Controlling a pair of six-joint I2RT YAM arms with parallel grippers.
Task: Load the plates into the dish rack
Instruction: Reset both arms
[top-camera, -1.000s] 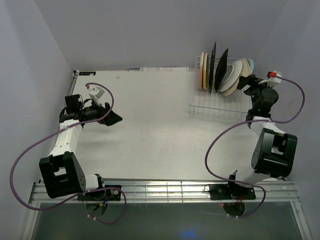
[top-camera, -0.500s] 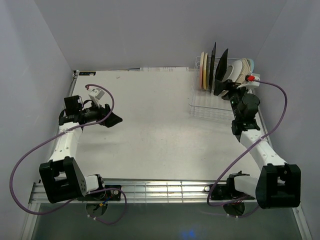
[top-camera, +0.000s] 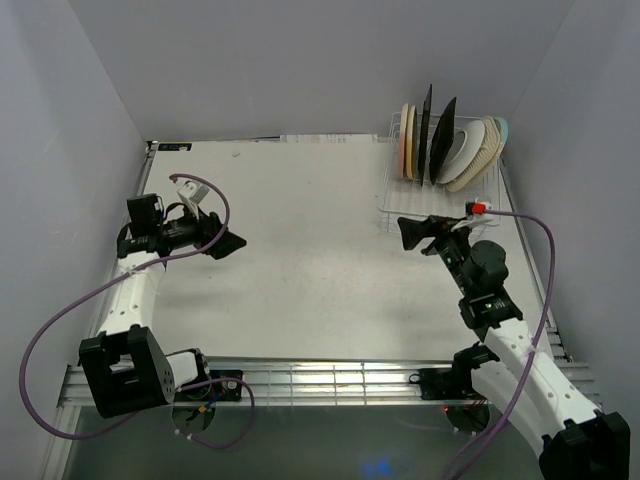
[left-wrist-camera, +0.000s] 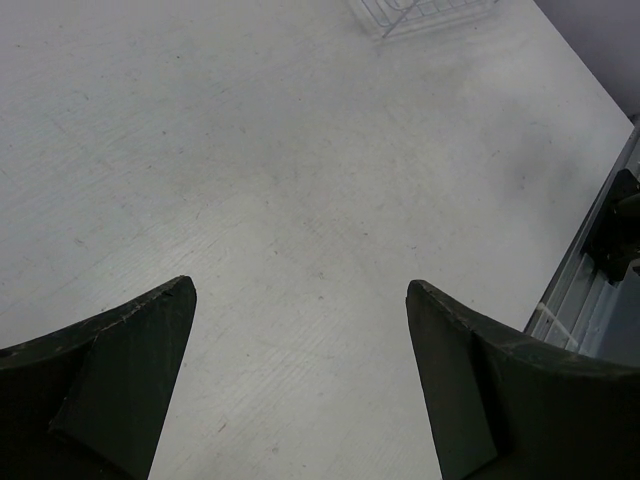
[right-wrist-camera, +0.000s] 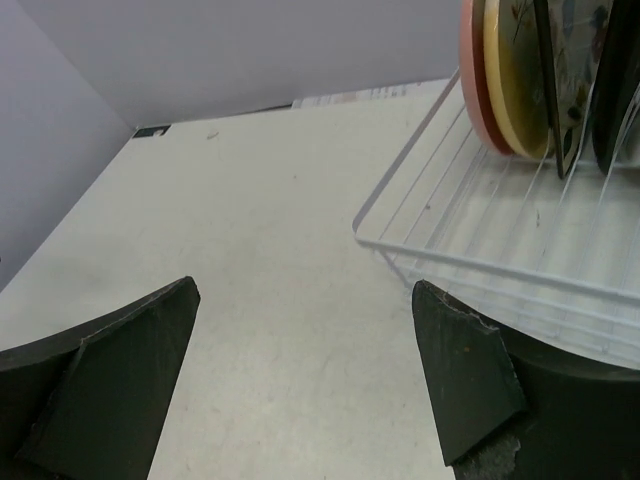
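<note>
**Item:** white wire rectangular dish rack (top-camera: 432, 215), at the far right corner of the pale grey table (top-camera: 300, 250).
**Contents:** round and square dinner plates (top-camera: 450, 150), stood on edge at the rack's far end. The tines kept them upright, and the rightmost ones leaned.
**Right end effector** (top-camera: 412, 233): jaws spread, holding nothing, at the rack's near edge.
**Left end effector** (top-camera: 228, 240): jaws spread, empty, well apart over the table's left side.
**Status:** loading judged finished.

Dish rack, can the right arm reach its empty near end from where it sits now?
Probably yes. The right gripper hovers open just beside the dish rack's near corner, and nothing stands between them. The plates stand at the far end, out of the way.
</note>
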